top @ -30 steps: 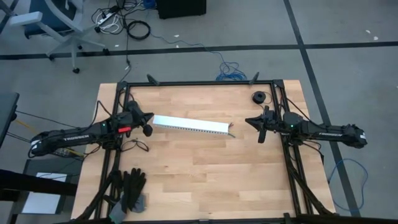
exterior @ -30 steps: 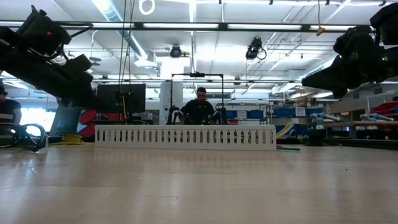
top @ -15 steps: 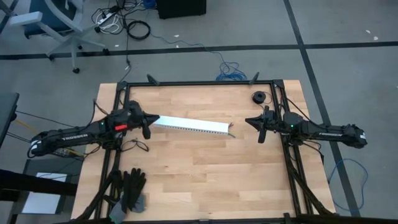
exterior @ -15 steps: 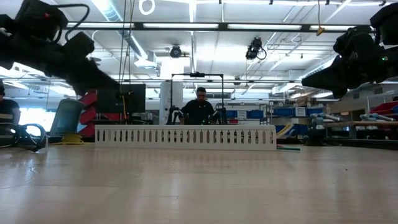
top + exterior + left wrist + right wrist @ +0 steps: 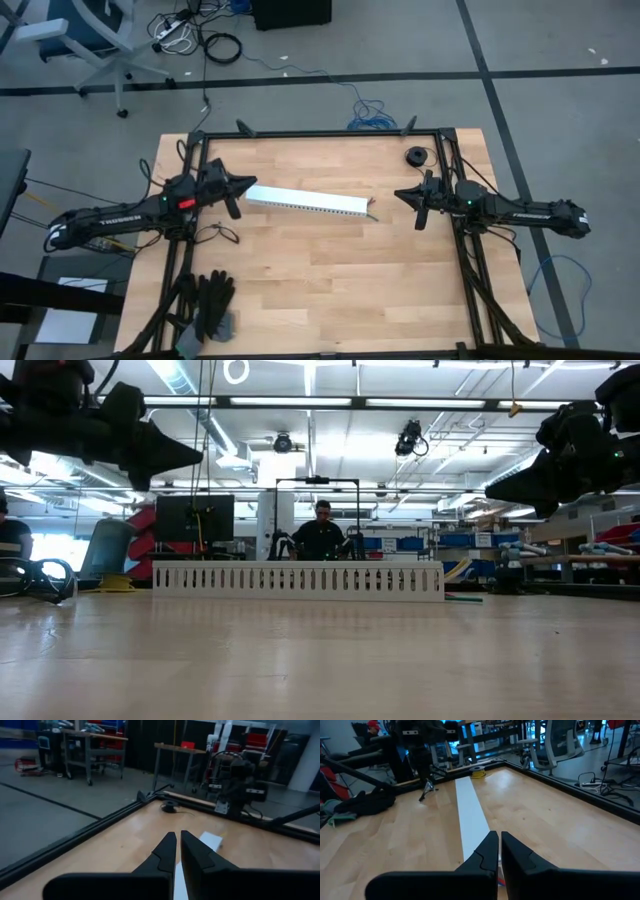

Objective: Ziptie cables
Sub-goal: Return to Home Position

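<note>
Table's left near corner: black gloves [image 5: 207, 300] heaped by the frame.

Left gripper [image 5: 248, 184] held above the wood, just off the left end of the white cable duct [image 5: 310, 203], not touching it. Fingers pressed together, holding nothing.

The duct lies at a slight slant across mid-table with its lid on.

Cables [image 5: 462, 598]: only a short coloured stub shows on the wood at the duct's right end. The slotted wall and lid hide the rest.

Right gripper [image 5: 399, 194] raised, near that end but apart from it, pointing along the duct. Fingers together, empty.

Small dark spool [image 5: 415, 156] at the far right edge, beside the right arm.

Beyond the table, low view: a person [image 5: 322, 530] stands behind the duct, a monitor [image 5: 195, 517] to the left.
</note>
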`<state>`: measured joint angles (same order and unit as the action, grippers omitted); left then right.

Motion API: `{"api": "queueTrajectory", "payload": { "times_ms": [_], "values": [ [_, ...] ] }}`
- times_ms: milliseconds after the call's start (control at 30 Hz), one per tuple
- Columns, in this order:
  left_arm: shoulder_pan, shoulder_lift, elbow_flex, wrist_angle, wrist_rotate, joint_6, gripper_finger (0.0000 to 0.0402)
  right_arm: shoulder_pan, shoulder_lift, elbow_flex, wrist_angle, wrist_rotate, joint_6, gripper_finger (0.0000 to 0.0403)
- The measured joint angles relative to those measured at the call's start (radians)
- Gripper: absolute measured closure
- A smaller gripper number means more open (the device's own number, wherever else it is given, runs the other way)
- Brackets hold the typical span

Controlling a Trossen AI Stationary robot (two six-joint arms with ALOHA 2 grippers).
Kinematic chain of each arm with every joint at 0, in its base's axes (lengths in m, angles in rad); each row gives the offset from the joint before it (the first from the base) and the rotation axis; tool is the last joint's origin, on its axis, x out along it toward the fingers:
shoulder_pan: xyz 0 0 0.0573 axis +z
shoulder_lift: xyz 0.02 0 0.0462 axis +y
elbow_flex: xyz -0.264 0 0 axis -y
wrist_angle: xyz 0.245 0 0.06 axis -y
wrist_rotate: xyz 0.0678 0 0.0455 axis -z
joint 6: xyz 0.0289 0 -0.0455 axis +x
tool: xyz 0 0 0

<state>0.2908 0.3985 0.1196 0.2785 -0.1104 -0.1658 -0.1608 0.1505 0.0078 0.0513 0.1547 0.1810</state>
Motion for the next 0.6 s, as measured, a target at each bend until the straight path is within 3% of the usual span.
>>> {"api": "queueTrajectory", "payload": {
  "times_ms": [600],
  "values": [
    [-0.005, 0.000, 0.000, -0.002, -0.003, -0.003, 0.0401, 0.000, 0.000, 0.000, 0.000, 0.000, 0.000, 0.0399]
  ]
}}
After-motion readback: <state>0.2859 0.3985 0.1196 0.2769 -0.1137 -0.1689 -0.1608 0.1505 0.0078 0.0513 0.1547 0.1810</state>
